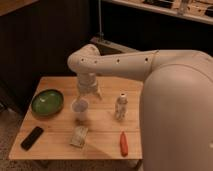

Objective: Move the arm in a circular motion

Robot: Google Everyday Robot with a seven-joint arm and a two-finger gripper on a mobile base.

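Observation:
My white arm point(125, 62) reaches from the right over the wooden table point(60, 145). The gripper point(89, 92) hangs below the wrist, over the middle of the table, just above and behind a clear cup point(80, 108). It sits between the green bowl point(47, 102) on the left and a small white bottle point(120, 106) on the right. Nothing shows in its grasp.
A black phone-like object point(32, 138) lies at the front left. A small packet point(79, 136) lies in front of the cup. An orange carrot-like object point(123, 143) lies at the front right. Dark cabinets stand behind the table.

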